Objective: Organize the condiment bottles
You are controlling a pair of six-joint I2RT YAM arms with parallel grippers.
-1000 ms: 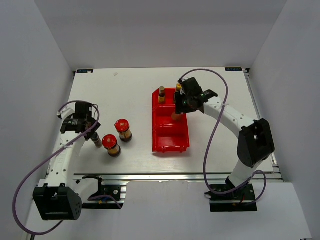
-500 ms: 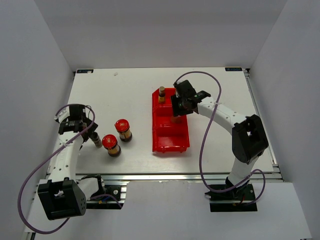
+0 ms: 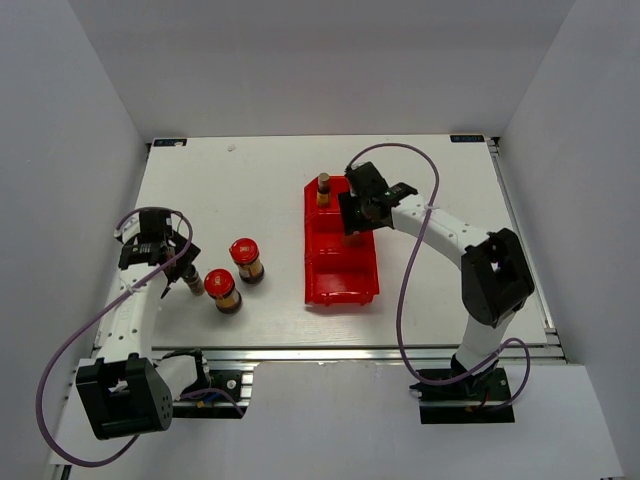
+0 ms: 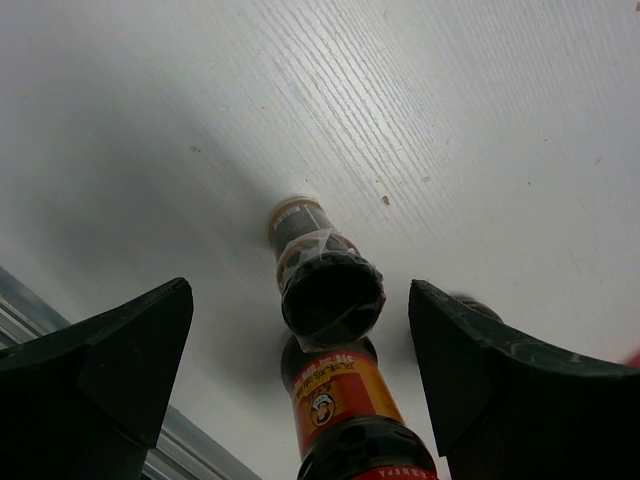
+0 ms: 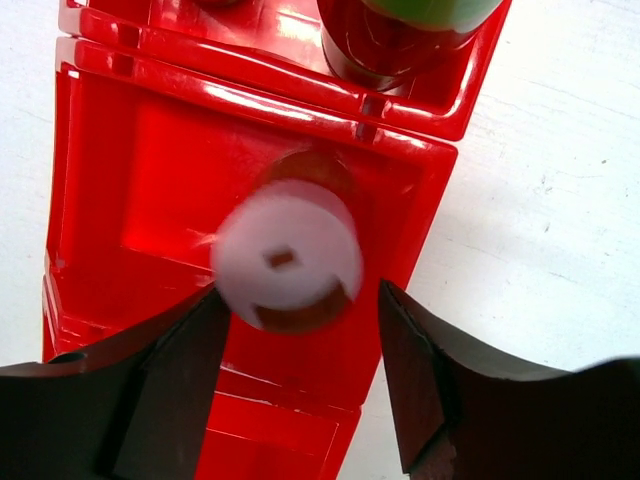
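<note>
claws released. left claw (image 4: 300,292) wide, straddling dark-capped bottle (image 4: 331,296) upright on surface (image 4: 450,100); right claw (image 5: 298,300) flanking pale-capped bottle (image 5: 288,255), cap blurred, in middle compartment of red tray (image 5: 130,150).

The left arm (image 3: 135,305) and the right arm (image 3: 445,228) are built of white, tube-like shells joined by chunky black joint housings. Each ends below in a black base block, the left base block (image 3: 120,400) and the right base block (image 3: 465,385). A purple cable (image 3: 62,358) loops loosely beside the left arm and another purple cable (image 3: 404,310) beside the right. The left end effector (image 4: 300,285) and the right end effector (image 5: 300,290) each carry two broad, matte black, wedge-shaped fingers (image 4: 100,370).
</note>
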